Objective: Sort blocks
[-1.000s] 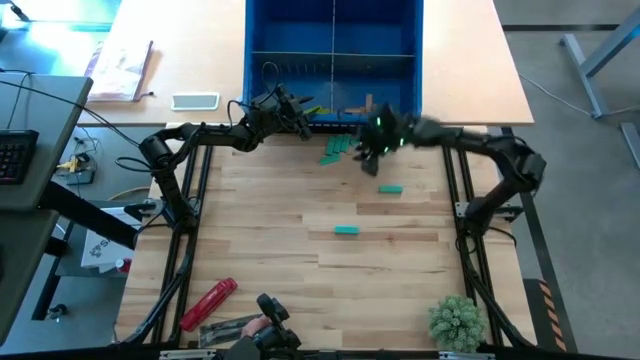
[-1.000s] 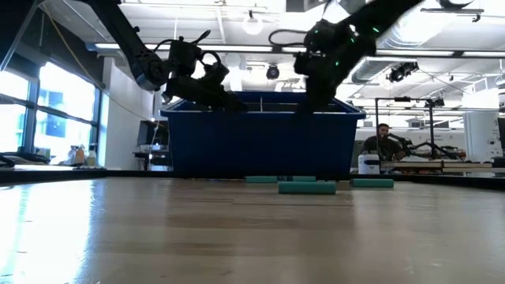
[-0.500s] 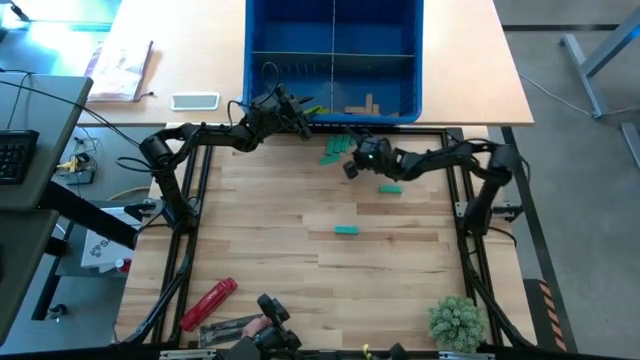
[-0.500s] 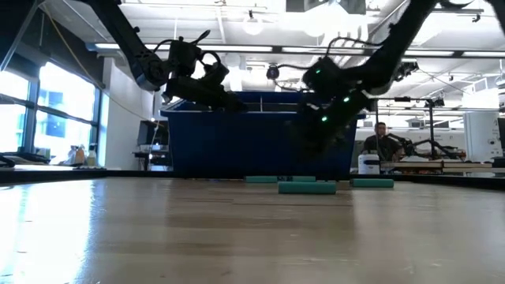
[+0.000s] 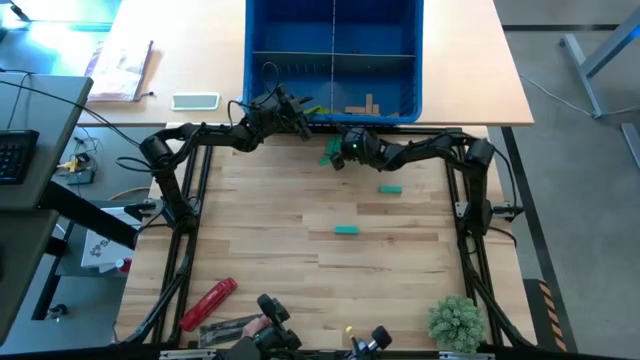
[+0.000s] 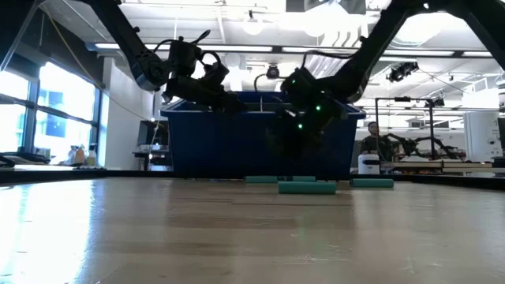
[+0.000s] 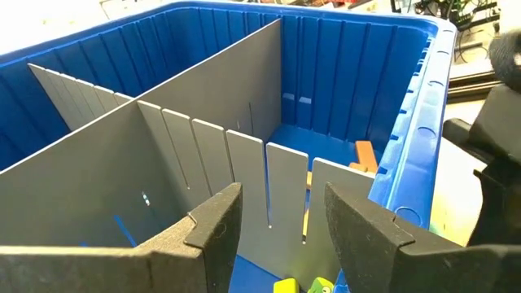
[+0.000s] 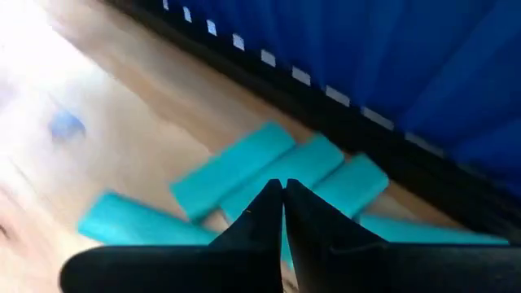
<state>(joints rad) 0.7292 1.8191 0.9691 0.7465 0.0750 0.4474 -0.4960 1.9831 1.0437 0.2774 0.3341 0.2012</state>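
Several teal blocks [image 5: 333, 150] lie in a loose pile on the table, close in front of the blue bin [image 5: 254, 60]. My right gripper [image 8: 282, 191] is shut just over this pile [image 8: 269, 171], with nothing between its fingers. Two single teal blocks lie farther out, one [image 5: 390, 188] to the right and one [image 5: 346, 230] mid-table. Tan blocks [image 5: 362, 106] and lime blocks [image 5: 313, 110] lie in the bin's near compartments. My left gripper [image 7: 281, 236] stands open and empty over the bin's near rim. My right gripper points its shut fingertips [image 8: 273, 203] slanting down from the table's right at the pile of teal blocks. Whether they touch a block, I cannot tell.
Grey dividers [image 7: 203, 106] split the bin into compartments. A red cylindrical tool [image 5: 208, 303] lies at the near left, a small green plant [image 5: 456, 322] at the near right. A book [image 5: 120, 68] and a flat device [image 5: 195, 101] lie left of the bin. A person [image 6: 371, 146] sits in the room behind.
My right gripper has come down from rim height in front of the bin and gone toward the table's left, tipping its fingers downward, until it is over the teal pile. The blocks lie where they were.
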